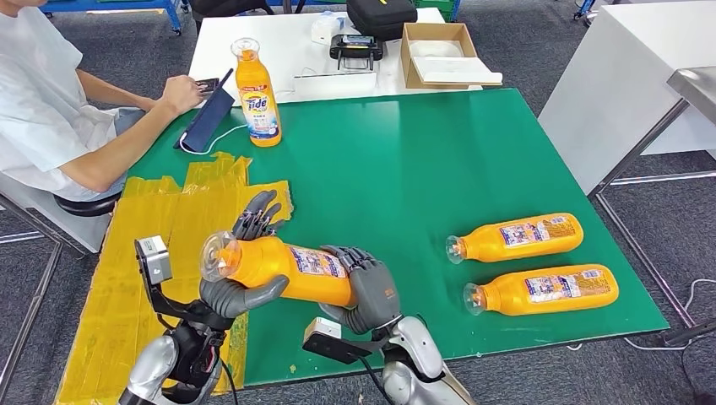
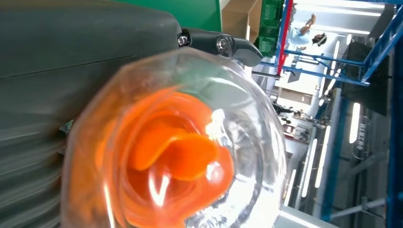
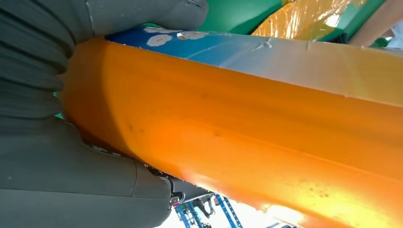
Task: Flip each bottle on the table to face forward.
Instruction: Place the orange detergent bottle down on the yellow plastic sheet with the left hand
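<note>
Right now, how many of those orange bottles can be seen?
4. One stands upright at the green table's far left, near the person. One is held off the table by the right hand. Two lie at the right, farther and nearer.

Both silver arms come in from below and meet in front of the body. The left hand is open at the neck end of the lying orange plastic bottle with clear cap, thumb beneath and fingers raised behind. The right hand wraps its base.
</note>
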`<action>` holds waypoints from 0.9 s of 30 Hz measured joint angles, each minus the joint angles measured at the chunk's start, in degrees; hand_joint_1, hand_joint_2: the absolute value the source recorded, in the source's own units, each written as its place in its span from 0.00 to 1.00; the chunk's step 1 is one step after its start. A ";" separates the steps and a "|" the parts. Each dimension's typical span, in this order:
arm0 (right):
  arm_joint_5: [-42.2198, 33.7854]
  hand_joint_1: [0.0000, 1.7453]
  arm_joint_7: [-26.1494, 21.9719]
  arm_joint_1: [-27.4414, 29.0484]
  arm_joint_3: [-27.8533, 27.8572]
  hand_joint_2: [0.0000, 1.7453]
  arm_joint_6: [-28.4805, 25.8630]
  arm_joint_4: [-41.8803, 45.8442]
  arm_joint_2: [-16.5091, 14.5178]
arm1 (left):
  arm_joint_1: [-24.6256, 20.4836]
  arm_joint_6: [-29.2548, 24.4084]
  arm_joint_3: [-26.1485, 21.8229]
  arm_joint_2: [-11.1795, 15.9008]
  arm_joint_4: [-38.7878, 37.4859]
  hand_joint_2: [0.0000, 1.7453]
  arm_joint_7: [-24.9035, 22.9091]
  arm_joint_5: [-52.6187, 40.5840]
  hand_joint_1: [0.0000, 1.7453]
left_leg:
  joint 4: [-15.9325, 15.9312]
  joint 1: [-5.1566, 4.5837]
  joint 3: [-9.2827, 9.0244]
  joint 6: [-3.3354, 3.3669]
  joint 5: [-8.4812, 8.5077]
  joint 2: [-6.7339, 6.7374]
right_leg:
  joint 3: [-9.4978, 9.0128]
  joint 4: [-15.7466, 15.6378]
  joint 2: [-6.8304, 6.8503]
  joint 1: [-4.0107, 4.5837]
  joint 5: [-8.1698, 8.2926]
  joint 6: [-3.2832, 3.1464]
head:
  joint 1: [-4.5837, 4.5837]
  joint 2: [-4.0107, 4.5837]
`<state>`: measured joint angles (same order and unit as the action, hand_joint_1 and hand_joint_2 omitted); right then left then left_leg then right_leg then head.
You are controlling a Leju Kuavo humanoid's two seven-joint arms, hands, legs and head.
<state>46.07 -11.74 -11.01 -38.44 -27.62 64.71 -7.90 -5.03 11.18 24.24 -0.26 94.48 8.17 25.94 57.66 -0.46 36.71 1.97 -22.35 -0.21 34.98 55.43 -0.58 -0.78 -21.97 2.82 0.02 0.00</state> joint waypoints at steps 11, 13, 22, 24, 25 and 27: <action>-1.45 1.00 -0.30 -1.01 -1.25 1.00 -2.32 -0.72 -0.94 | -1.46 0.13 1.03 -0.01 -2.75 1.00 -0.15 0.17 0.00 | 0.00 0.00 0.02 0.00 0.00 0.00 | 0.03 0.00 0.00 -0.01 -0.01 -0.01 | -0.01 0.00; -1.52 1.00 -0.33 -1.01 -1.29 1.00 -2.44 -0.78 -0.95 | -1.58 0.07 1.16 -0.01 -2.97 1.00 -0.15 0.17 0.00 | 0.00 0.00 0.03 0.00 0.00 0.01 | 0.03 0.00 0.00 -0.01 0.00 0.00 | -0.01 0.00; -2.21 1.00 -0.94 -1.01 -1.35 1.00 -2.95 -0.86 -1.29 | -1.72 -0.26 1.75 -0.02 -3.63 1.00 -0.21 -0.15 0.00 | 0.00 0.00 0.03 -0.01 0.01 0.01 | 0.04 0.00 0.00 0.00 0.00 0.00 | 0.00 0.00; -3.14 1.00 -1.50 -1.01 -1.38 1.00 -3.45 -0.85 -1.39 | -1.92 -0.61 2.04 -0.03 -3.76 0.75 -0.15 -0.82 0.00 | 0.00 0.00 0.03 -0.01 0.01 0.01 | 0.03 0.00 0.00 0.00 0.00 0.00 | 0.00 0.00; -3.59 1.00 -1.78 -1.01 -1.38 1.00 -3.64 -0.84 -1.43 | -2.05 -0.85 2.22 -0.05 -3.84 0.50 -0.04 -1.28 0.00 | 0.00 0.00 0.03 -0.01 0.01 0.01 | 0.03 0.00 0.00 0.00 0.00 0.00 | 0.00 0.00; -4.33 1.00 -2.27 -1.00 -1.39 1.00 -3.89 -0.71 -1.49 | -2.26 -1.42 2.60 -0.12 -4.07 0.50 0.23 -2.01 0.01 | 0.00 0.00 0.03 -0.01 0.01 0.01 | 0.03 0.00 0.00 0.00 0.00 0.00 | -0.01 0.00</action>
<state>41.74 -14.01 -12.02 -39.83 -31.51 64.00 -9.39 -7.29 9.76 26.83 -0.38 90.41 8.40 23.94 57.66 -0.46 36.74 1.97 -22.35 -0.20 35.01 55.43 -0.58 -0.78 -21.97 2.82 0.02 0.00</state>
